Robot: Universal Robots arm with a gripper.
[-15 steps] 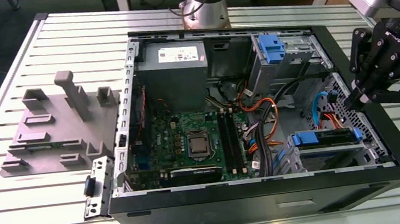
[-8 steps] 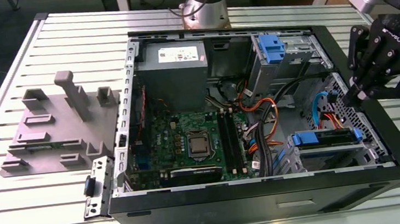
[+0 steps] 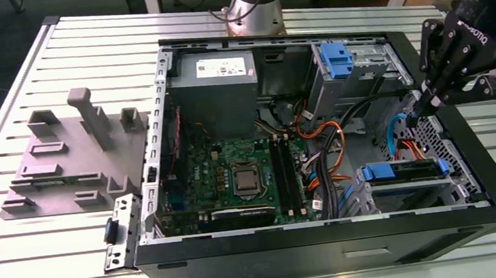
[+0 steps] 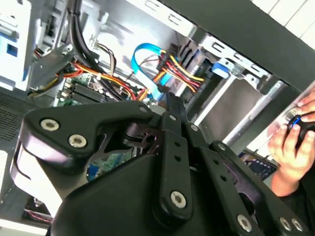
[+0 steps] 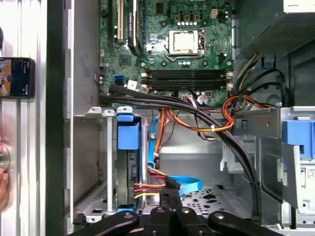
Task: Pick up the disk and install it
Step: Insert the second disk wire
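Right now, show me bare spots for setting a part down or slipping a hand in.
Free: slatted table between the grey fixture and its near edge, and on the exterior view's right of the computer case. Crowded: cables between motherboard and drive cages, near the claw.

The case [image 3: 332, 250] is matt black outside, bare dull-grey sheet metal inside. In its bay, the disk [image 3: 403, 171] wears smooth blue plastic. The hand [image 3: 425, 107] is matt black; the ribbed tabletop [image 3: 42, 268] under the case, pale satin metal.
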